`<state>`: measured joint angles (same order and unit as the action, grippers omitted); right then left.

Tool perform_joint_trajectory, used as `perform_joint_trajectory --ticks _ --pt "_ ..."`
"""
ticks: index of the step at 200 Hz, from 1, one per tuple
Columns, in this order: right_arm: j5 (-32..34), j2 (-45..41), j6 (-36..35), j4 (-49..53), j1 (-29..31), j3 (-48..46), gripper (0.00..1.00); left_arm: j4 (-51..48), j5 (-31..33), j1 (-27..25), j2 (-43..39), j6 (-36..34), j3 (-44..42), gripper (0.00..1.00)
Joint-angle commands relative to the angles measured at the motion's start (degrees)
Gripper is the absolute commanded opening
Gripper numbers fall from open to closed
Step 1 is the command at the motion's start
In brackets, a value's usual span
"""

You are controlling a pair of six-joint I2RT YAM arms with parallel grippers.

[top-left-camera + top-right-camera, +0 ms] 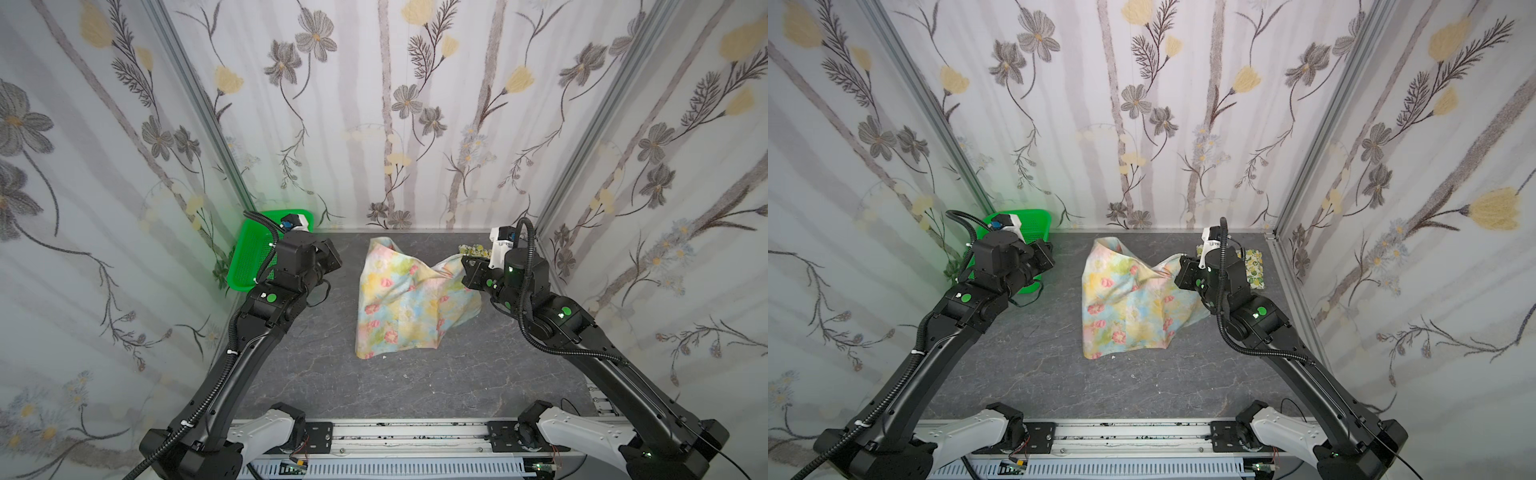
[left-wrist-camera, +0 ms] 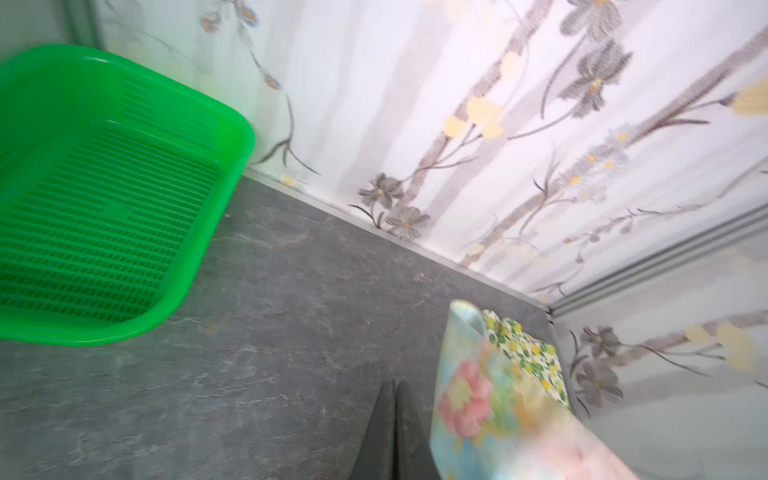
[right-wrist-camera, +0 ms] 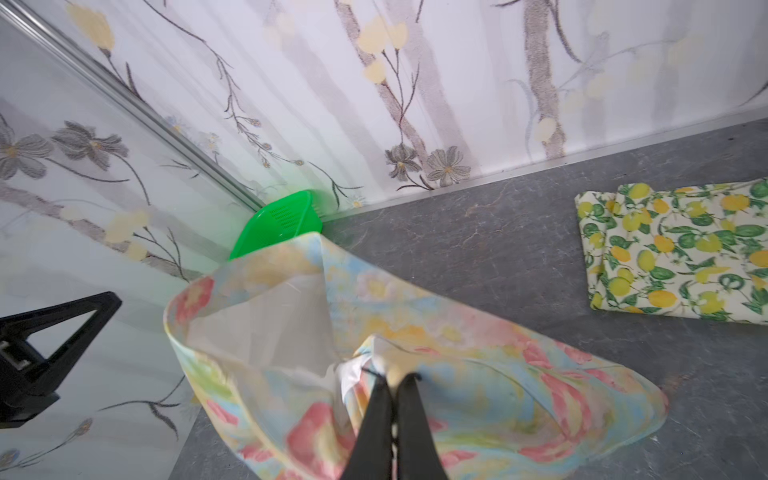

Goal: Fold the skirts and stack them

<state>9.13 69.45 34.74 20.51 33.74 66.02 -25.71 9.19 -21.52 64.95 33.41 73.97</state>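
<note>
The pastel blue-yellow skirt with pink flowers lies rumpled in the middle of the grey table in both top views. My right gripper is shut on its edge and holds that part lifted. The skirt's far corner stands up with nothing gripping it. My left gripper is shut and empty, just left of that cloth, above bare table. The cream lemon-print skirt lies folded flat at the far right, mostly hidden behind my right arm in a top view.
A green perforated basket stands empty in the far left corner, partly behind my left arm. Flowered curtain walls enclose the table on three sides. A metal rail runs along the near edge.
</note>
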Motion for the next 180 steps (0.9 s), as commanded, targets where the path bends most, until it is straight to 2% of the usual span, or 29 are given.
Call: perform_joint_trajectory --ticks 1,24,50,62,72,88,111,134,146,161,180 --pt "-0.94 0.15 -0.60 -3.16 -1.23 -2.59 0.00 -0.04 3.43 0.32 0.97 -2.52 2.85 0.00" --pt "-2.26 3.69 -1.78 -3.68 -2.35 -0.97 0.00 0.23 1.06 0.64 5.89 -4.57 6.42 0.00" --pt "-6.03 6.68 -2.05 -3.94 -2.44 1.13 0.00 1.87 -9.93 0.23 10.19 -4.23 5.46 0.00" --pt "-6.86 6.62 -1.51 -4.20 -2.40 0.14 0.00 2.66 -14.13 -0.55 12.01 -4.03 2.40 0.26" --pt "-8.21 6.07 -1.18 -5.43 -2.39 -1.38 0.00 2.84 -15.89 -1.49 13.97 -3.19 -0.26 0.34" --pt "-10.00 5.46 -1.43 -7.32 -2.37 -2.97 0.00 4.30 -15.70 -3.13 16.54 -1.53 -5.58 0.53" --pt "-11.59 7.37 -3.89 -7.41 -2.36 0.91 0.00 11.10 -17.05 -3.62 18.90 0.41 -11.13 0.78" --pt "-12.81 12.55 -8.52 -7.18 -2.44 9.73 0.00 15.12 -19.48 -3.45 22.67 -0.08 -9.54 0.89" --pt "-13.72 15.98 -9.91 -5.86 -2.53 15.84 0.00 16.22 -21.92 -3.36 25.07 -0.96 -7.09 0.99" --pt "-15.31 19.48 -11.31 -5.82 -2.54 21.89 0.00 16.30 -23.08 -3.18 26.70 -0.08 -5.02 1.00" --pt "-15.82 21.59 -12.03 -5.95 -2.49 28.17 0.00 16.74 -20.93 -2.08 25.30 0.69 -5.42 1.00"
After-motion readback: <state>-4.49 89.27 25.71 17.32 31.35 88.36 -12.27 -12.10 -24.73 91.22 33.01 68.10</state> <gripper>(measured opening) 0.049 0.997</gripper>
